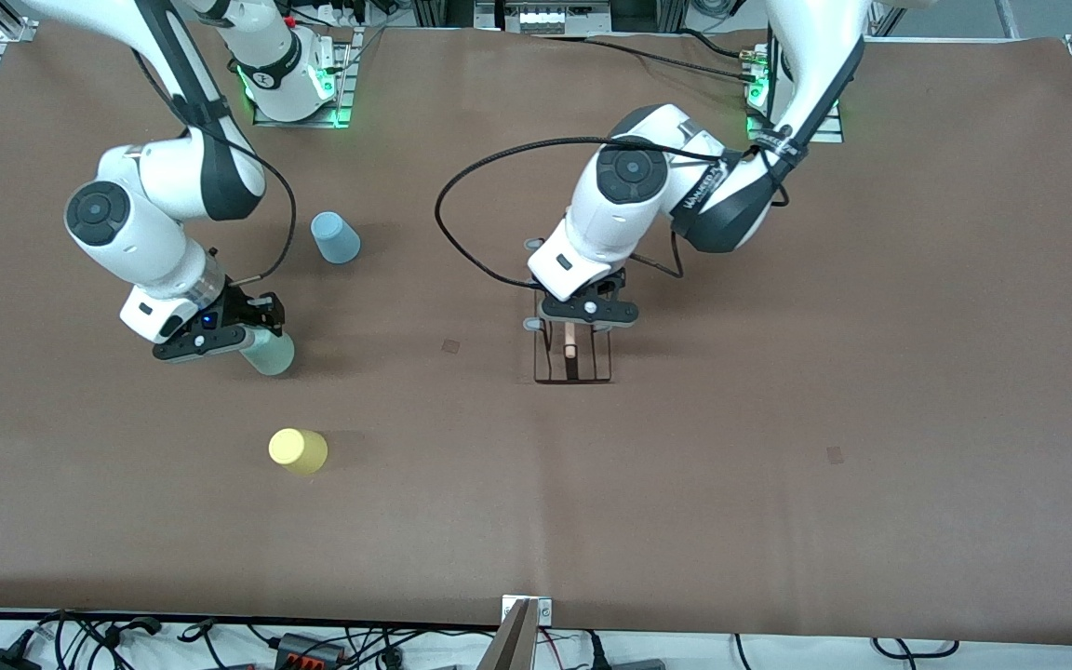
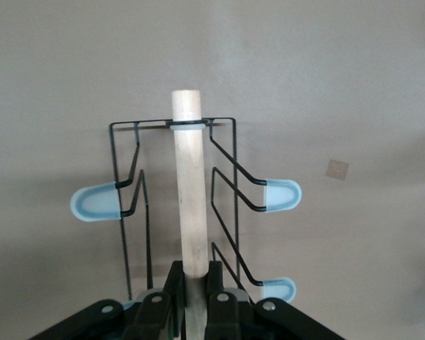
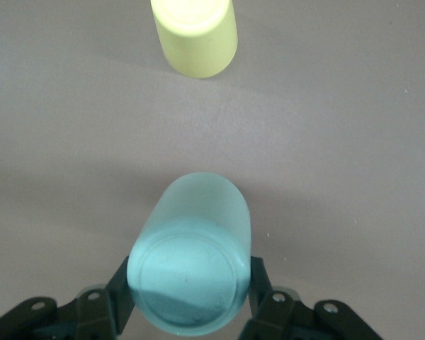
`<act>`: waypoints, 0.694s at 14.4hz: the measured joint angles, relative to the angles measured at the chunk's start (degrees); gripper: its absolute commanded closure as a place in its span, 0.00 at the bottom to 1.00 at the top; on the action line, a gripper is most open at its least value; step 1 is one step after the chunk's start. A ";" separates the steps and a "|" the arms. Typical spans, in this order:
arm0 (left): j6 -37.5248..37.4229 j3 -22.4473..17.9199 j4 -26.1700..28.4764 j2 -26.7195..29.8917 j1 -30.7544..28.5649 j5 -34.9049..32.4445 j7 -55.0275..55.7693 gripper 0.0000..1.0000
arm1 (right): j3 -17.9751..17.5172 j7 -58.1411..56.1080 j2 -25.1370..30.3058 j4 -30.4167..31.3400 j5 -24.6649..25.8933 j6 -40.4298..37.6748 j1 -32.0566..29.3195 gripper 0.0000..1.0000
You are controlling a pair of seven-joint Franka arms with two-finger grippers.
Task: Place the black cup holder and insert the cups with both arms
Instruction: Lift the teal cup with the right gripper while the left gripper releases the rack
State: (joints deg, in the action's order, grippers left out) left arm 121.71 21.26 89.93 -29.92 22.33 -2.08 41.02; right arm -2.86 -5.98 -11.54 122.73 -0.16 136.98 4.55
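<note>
The left tool (image 2: 193, 301) clamps the wooden rod (image 2: 188, 191) of the light, stiff black wire cup holder (image 1: 573, 349) mid-counter. The right tool (image 3: 189, 297) pinches the slick pale green plastic cup (image 3: 191, 251) across its sides.

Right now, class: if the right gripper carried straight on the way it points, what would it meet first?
The right gripper is shut on the pale green cup. In its wrist view the yellow cup lies off to the side on the table, so probably the bare table top, though depth is unclear.

Black rack (image 1: 573, 358), green cup (image 1: 268, 351), yellow cup (image 1: 298, 450)
</note>
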 measured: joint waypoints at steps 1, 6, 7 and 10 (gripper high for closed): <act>0.03 -0.01 0.00 -0.23 0.17 0.00 0.10 0.98 | 0.02 0.00 0.47 -0.56 0.00 -1.89 -0.27 0.95; 1.47 -0.02 -0.02 -1.88 1.27 -0.02 0.11 0.72 | 0.01 0.28 0.72 -1.45 0.00 -3.47 -0.74 0.94; 2.12 -0.02 -0.02 -2.29 1.57 -0.03 0.11 0.25 | -0.03 0.62 0.78 -1.52 0.00 -3.47 -0.72 0.94; 3.09 -0.08 -0.14 -2.72 1.79 -1.46 0.07 0.00 | -0.32 2.10 1.30 -1.99 -0.03 -3.54 0.02 0.93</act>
State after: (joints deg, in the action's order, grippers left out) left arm 124.79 21.18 89.79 -32.64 24.13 -3.54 41.09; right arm -3.18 -3.88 -10.24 120.74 -0.18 133.44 4.58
